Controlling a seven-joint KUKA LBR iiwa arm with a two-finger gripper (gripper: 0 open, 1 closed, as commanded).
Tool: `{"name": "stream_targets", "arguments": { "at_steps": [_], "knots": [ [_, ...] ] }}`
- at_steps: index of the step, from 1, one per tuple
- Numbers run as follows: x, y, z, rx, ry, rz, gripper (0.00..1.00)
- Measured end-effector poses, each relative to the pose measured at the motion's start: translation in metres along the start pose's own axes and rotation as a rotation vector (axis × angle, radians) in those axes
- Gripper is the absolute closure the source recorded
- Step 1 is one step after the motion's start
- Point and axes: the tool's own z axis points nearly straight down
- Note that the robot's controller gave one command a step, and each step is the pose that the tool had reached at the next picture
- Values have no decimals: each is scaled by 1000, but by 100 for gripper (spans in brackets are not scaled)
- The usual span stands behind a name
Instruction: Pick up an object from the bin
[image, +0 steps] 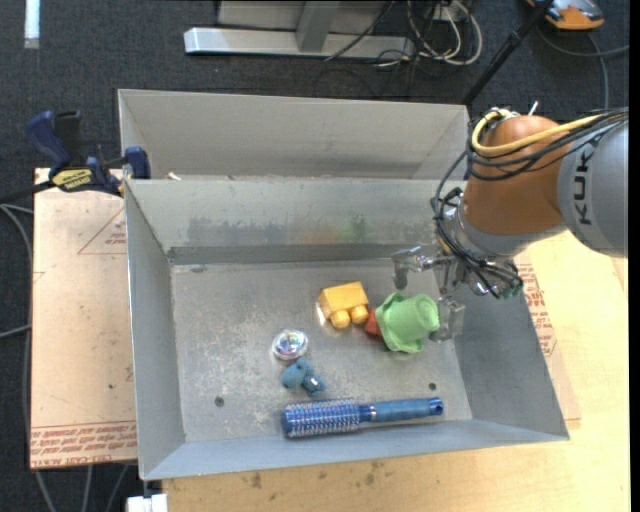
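Partly beneath tool: green toy (half-hidden).

Wide open across left half of bin and along back wall. Crowded right of centre by yellow toy, red piece, green cup. Barred along front by brush, with blue toy and top just behind.

Bin: grey sheet metal, matt, floor scuffed and speckled. Hairbrush at 6 o'clock: blue plastic, glossy handle, bristly head. Yellow block, centre: smooth plastic. Green piece at 3 o'clock: matt, soft-looking. Wrist cover: glossy orange.
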Motion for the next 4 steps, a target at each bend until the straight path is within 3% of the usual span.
{"name": "stream_targets", "arguments": {
  "at_steps": [1, 2, 3, 4],
  "knots": [
    [-5, 8, 50, 4, -6, -340, 0],
    [-7, 8, 50, 4, -10, -336, 0],
    [-9, 6, 45, 9, -16, -335, 100],
    [-10, 6, 38, -1, 0, -331, 100]
  ]
}}
